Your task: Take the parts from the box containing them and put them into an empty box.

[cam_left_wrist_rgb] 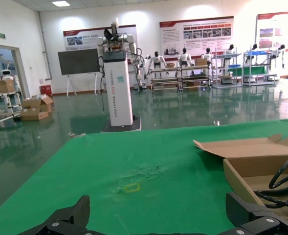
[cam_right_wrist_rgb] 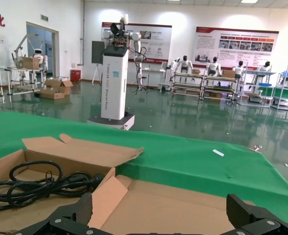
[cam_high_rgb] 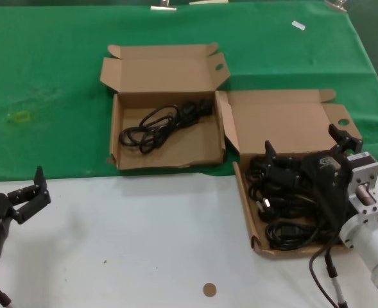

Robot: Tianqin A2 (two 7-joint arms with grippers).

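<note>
The box containing them (cam_high_rgb: 248, 215), with a round hole in its lid ear, lies at the right and holds several black cable parts (cam_high_rgb: 290, 206). My right gripper (cam_high_rgb: 306, 145) (cam_right_wrist_rgb: 158, 215) hangs open just above those cables, facing the raised lid (cam_right_wrist_rgb: 183, 203), with nothing between its fingers. The empty box (cam_high_rgb: 209, 149) (cam_right_wrist_rgb: 41, 152), with an oval hole in its ear flap, lies farther back and left, and one black cable (cam_high_rgb: 164, 122) (cam_right_wrist_rgb: 33, 185) lies in it. My left gripper (cam_high_rgb: 29, 192) (cam_left_wrist_rgb: 158, 218) waits open over the white table at the front left.
The left box lies on a green cloth (cam_high_rgb: 47, 77) that covers the back of the table; the front is white tabletop (cam_high_rgb: 144, 237). A small brown disc (cam_high_rgb: 208, 289) lies near the front edge. A yellow mark (cam_high_rgb: 20, 117) (cam_left_wrist_rgb: 132, 187) is on the cloth at the left.
</note>
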